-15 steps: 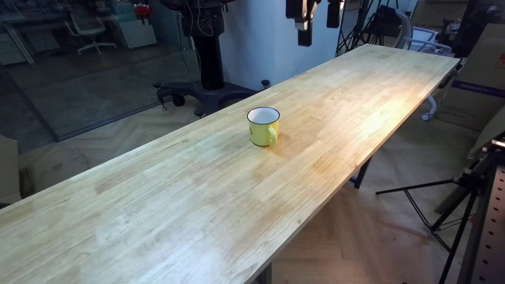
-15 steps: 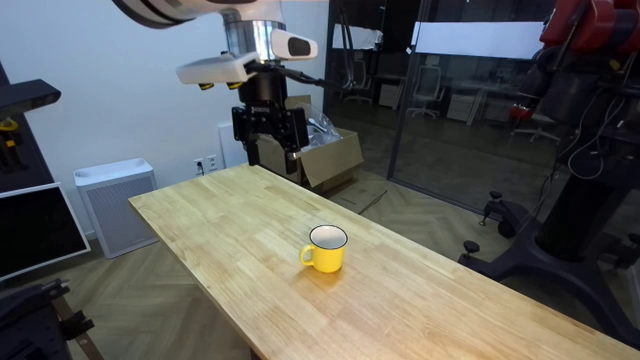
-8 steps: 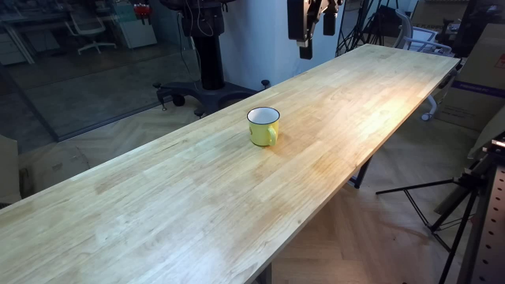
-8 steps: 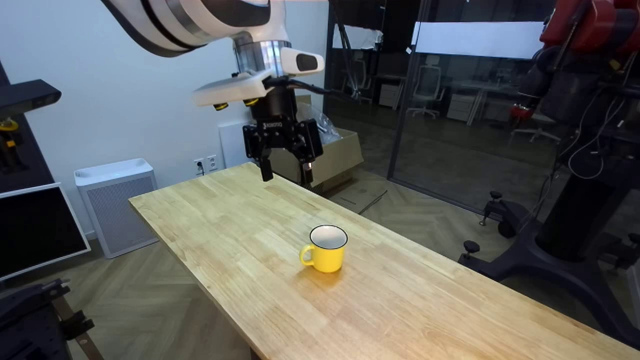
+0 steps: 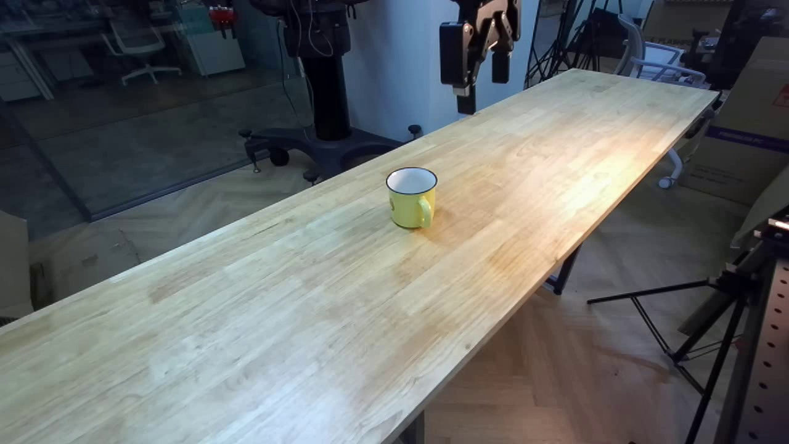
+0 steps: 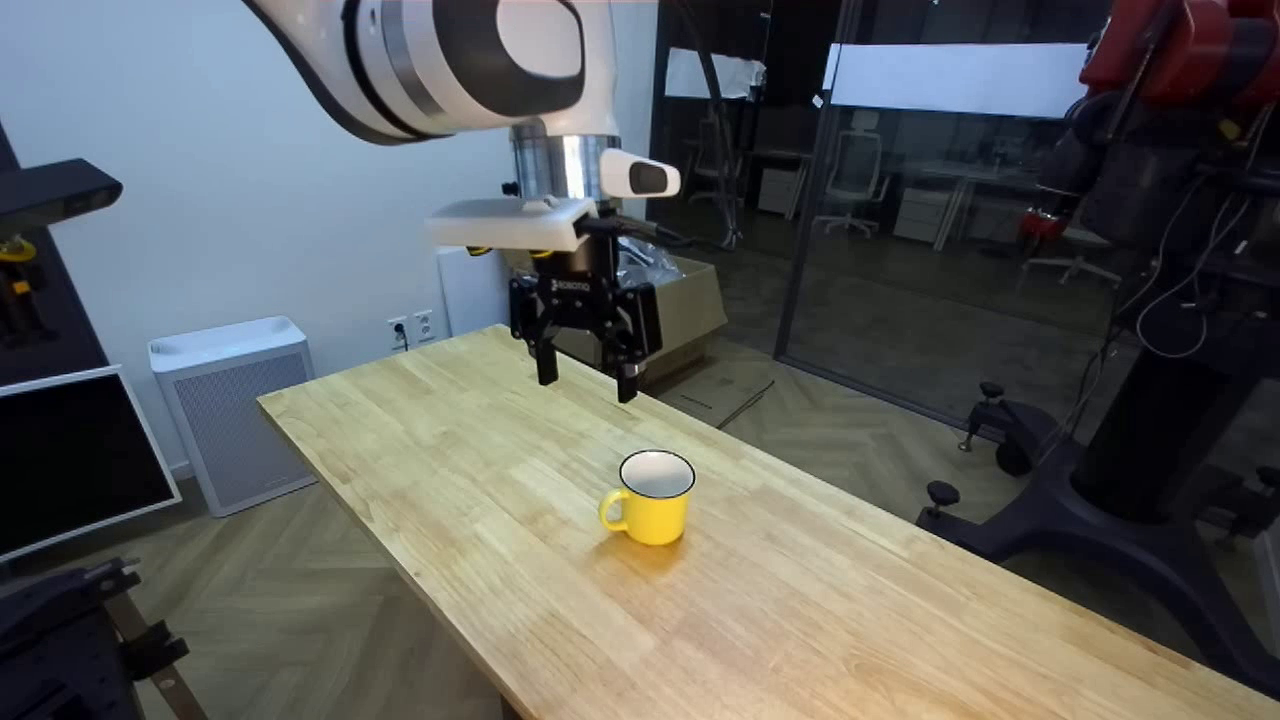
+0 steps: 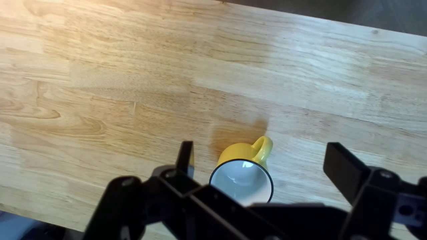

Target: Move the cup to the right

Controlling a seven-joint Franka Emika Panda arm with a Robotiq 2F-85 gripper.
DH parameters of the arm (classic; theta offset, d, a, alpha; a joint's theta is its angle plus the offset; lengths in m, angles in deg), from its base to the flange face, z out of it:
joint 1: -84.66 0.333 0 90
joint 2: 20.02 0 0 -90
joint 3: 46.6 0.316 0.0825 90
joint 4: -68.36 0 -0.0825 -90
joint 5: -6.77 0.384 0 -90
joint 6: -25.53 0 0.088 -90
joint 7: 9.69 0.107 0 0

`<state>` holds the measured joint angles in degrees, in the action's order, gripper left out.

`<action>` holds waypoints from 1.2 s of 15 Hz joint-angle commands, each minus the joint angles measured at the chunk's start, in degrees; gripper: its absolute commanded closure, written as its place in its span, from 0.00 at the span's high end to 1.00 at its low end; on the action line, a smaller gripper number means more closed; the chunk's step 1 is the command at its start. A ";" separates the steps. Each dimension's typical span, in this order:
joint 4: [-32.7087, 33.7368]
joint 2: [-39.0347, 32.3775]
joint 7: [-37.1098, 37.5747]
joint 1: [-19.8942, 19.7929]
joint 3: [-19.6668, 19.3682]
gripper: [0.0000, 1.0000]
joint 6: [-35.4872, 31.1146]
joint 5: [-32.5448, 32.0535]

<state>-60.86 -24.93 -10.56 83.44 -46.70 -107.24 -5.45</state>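
Note:
The cup (image 5: 407, 211) is a small yellow mug with a white inside and a thin dark rim. It stands upright on the long wooden table (image 5: 296, 296) and shows in both exterior views (image 6: 657, 520). My gripper (image 6: 587, 380) is open and empty, pointing down above the table and apart from the cup. It shows at the top of an exterior view (image 5: 484, 91). In the wrist view, the cup (image 7: 236, 152) appears between the open fingers of the gripper (image 7: 258, 151), nearer the left finger. Its handle points up and right; its lower rim is hidden behind the gripper.
The table's long edge (image 7: 320, 19) crosses the top of the wrist view. A dark wheeled stand (image 5: 333, 145) is on the floor beside the table. An open cardboard box (image 6: 690, 315) stands beyond the table edge. A black tripod (image 5: 696, 333) stands on the floor.
My gripper has come down and moved closer to the cup, rightward in an exterior view, and hangs more upright. It stays open. The cup has not moved.

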 commanded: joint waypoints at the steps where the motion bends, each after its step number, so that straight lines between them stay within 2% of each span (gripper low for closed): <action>1: 6.68 -7.39 -2.63 -0.43 -0.90 1.00 -1.01 1.52; 5: 13.07 -14.38 -4.66 -0.83 -1.60 1.00 -3.20 1.28; 8: 18.96 -19.42 -5.94 -1.61 -1.38 1.00 -0.97 3.48; 9: 13.87 -15.94 -4.78 -0.89 -1.69 1.00 -3.26 2.14; 14: 17.57 -20.04 -4.05 -0.81 -2.25 1.00 -3.12 1.65; 18: 22.69 -25.60 -6.92 -2.68 -1.42 1.00 -1.61 4.51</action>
<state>-42.85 -46.27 -15.82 81.72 -48.19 -110.04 -2.84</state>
